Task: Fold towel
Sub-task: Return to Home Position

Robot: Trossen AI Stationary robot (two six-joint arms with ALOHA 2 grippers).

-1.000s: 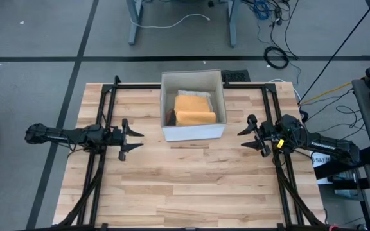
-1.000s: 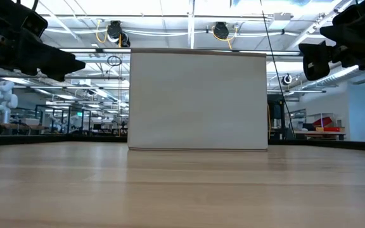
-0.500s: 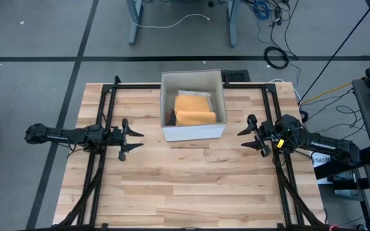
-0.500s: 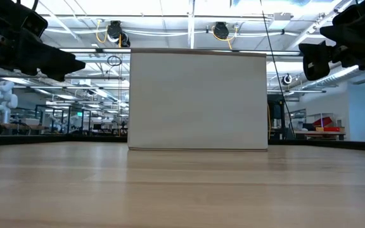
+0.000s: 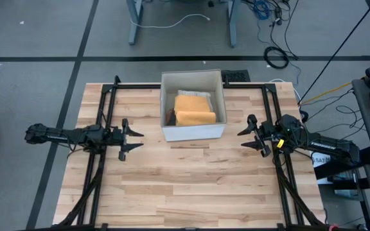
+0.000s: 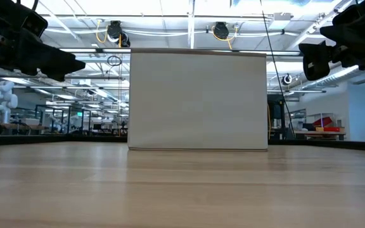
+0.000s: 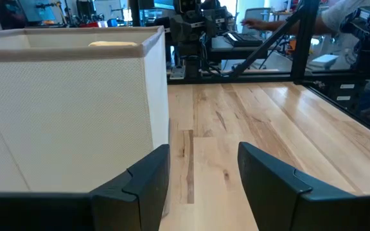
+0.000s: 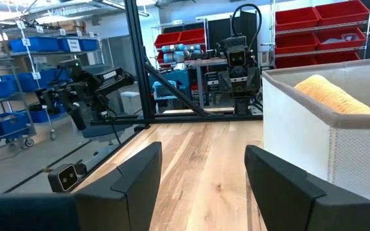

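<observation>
A folded yellow towel [image 5: 193,109] lies inside a white fabric box [image 5: 165,102] standing at the far middle of the wooden table; a pale cloth [image 5: 193,94] lies behind it in the box. In the right wrist view the towel [image 8: 331,93] shows over the near wall of the box. My left gripper [image 5: 132,139] hovers open at the table's left, pointing level toward the box. My right gripper [image 5: 246,138] hovers open at the table's right, pointing back toward the box. Neither holds anything.
A black metal frame [image 5: 108,96] runs along the table's left, far and right sides. The near half of the table [image 5: 191,186] is bare wood. Beyond the table stand shelves with red bins [image 8: 339,29], and a person's sleeve [image 7: 345,9] shows in the room.
</observation>
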